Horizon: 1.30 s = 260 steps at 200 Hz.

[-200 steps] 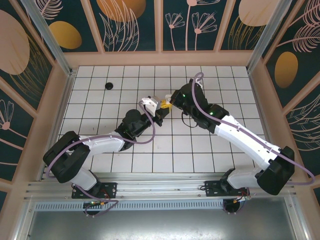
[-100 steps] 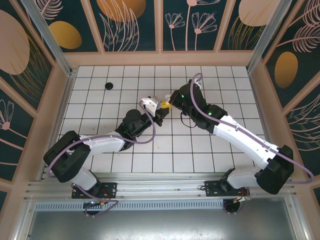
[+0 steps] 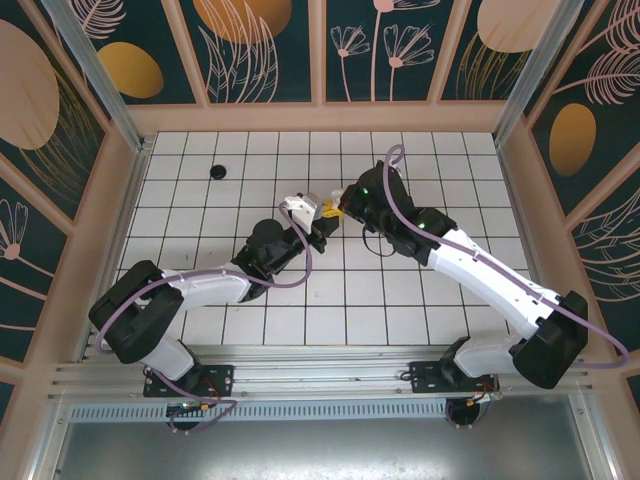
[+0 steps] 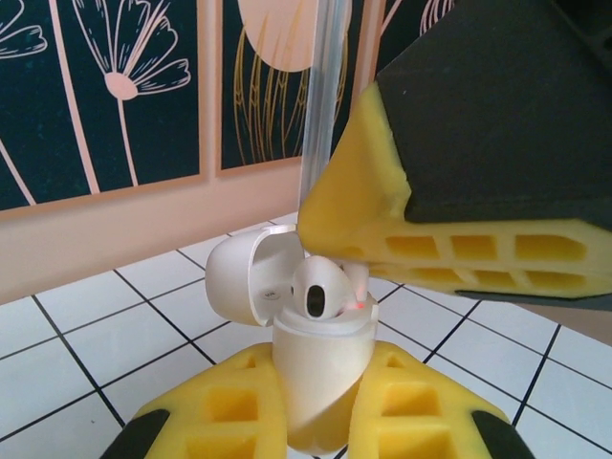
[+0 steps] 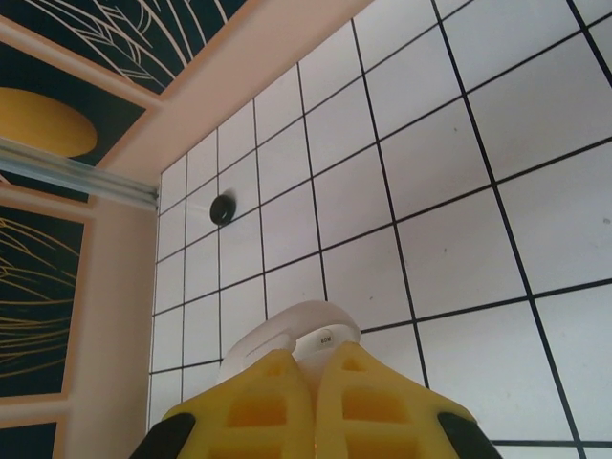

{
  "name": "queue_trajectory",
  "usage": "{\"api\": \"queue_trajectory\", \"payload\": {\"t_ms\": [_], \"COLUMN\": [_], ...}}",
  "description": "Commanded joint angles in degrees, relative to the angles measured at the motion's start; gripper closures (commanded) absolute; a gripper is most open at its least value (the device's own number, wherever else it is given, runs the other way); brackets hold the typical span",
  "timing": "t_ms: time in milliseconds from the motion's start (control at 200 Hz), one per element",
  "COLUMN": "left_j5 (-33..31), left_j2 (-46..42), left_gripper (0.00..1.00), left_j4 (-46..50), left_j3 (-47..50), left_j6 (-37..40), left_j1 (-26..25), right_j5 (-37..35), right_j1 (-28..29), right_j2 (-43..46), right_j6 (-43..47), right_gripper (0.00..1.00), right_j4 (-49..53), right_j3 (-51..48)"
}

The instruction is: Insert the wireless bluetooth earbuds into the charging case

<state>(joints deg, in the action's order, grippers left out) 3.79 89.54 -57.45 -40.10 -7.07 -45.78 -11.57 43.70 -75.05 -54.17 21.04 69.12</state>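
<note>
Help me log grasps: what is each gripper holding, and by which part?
The left gripper holds the charging case by its lower body, lid open. The right gripper sits at the earbud in it; whether its jaws grip it cannot be told.

A floor (image 3: 450,160) of white square tiles with dark grout filled the middle. Dark teal wall panels (image 3: 265,50) with pale flowers and orange ovals rose at 12, 9 and 3 o'clock, framed in pale wood (image 3: 320,116). Aluminium posts (image 3: 90,70) slanted up at 11 and 1 o'clock. A metal rail (image 3: 320,375) ran along the 6 o'clock edge. The light was soft and even.
</note>
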Motion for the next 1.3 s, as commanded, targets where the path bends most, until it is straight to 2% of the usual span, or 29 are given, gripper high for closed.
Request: {"api": "queue_trajectory", "payload": {"t_ms": [0, 190, 320, 390, 485, 721, 846, 931, 1101, 1201, 1296], "left_j5": [0.15, 0.45, 0.64, 1.08, 1.73, 3.95, 8.81, 14.13, 25.44, 30.9, 32.36], "left_j2": [0.46, 0.38, 0.38, 0.38, 0.34, -0.32, -1.25, -2.24, -4.46, -5.14, -5.6], "left_gripper": [1.0, 1.0, 1.0, 1.0, 1.0, 1.0, 1.0, 1.0, 1.0, 1.0, 1.0], "left_j4": [-4.95, -4.69, -4.59, -4.71, -4.92, -5.01, -4.38, -2.64, 1.21, 3.64, 4.11], "left_j3": [-0.82, -1.06, -1.12, -1.05, -0.87, -0.2, 0.07, -0.13, -0.75, -1.9, -2.53], "left_j6": [-0.05, 0.25, 0.39, 0.15, -0.45, -2.67, -4.87, -6.41, -6.59, -6.18, -6.82], "left_j1": [-0.28, -0.28, -0.26, -0.28, -0.28, -0.08, 1.18, 2.52, 4.06, 4.03, 4.1], "right_j5": [5.53, 6.52, 7.28, 6.32, 4.39, -1.03, -0.67, 4.94, 23.36, 31.0, 39.25], "right_j1": [-0.63, -0.63, -0.46, -0.42, -0.28, -0.5, -2.26, -5.73, -14.13, -16.58, -17.34], "right_j2": [0.87, -1.34, -1.6, -1.1, -0.09, 3.83, 5.11, 6.36, 6.97, 5.8, 4.13], "right_j6": [-0.32, 0.55, 0.47, 0.85, 2.25, 6.77, 10.58, 13.44, 16.74, 17.11, 16.02], "right_gripper": [0.96, 0.94, 0.81, 0.72, 0.65, 0.57, 0.57, 0.56, 0.62, 0.69, 0.74], "right_j4": [1.81, 4.08, 4.19, 4.66, 5.5, 7.32, 9.96, 9.11, 5.14, 3.75, 1.23], "right_j3": [-0.12, 0.31, 0.12, 0.76, 2.33, 5.57, 8.35, 8.2, 5.24, 3.54, 1.4]}}
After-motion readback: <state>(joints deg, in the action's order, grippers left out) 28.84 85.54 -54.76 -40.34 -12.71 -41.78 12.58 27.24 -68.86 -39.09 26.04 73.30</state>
